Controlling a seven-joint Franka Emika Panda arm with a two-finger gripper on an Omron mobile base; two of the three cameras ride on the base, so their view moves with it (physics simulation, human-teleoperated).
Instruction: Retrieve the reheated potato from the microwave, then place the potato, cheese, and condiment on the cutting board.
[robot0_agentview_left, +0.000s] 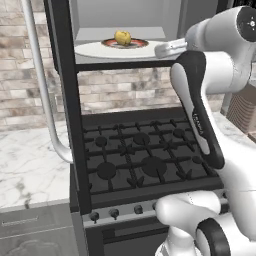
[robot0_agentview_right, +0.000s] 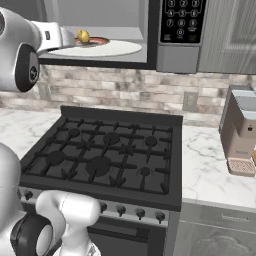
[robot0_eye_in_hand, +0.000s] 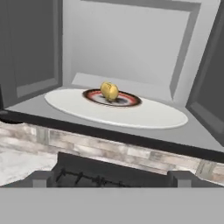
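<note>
Your claw's opening cannot be told; reaching the small pale-yellow oval potato (robot0_eye_in_hand: 109, 90) (on a red-rimmed plate (robot0_eye_in_hand: 129, 100)), you risk rolling it.

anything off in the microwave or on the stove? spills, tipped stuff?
Nothing stands out. The microwave door is open, as the task needs. The potato sits on a small red-rimmed plate, which lies flat on the white turntable. The stove grates look even, with no spill on them.
</note>
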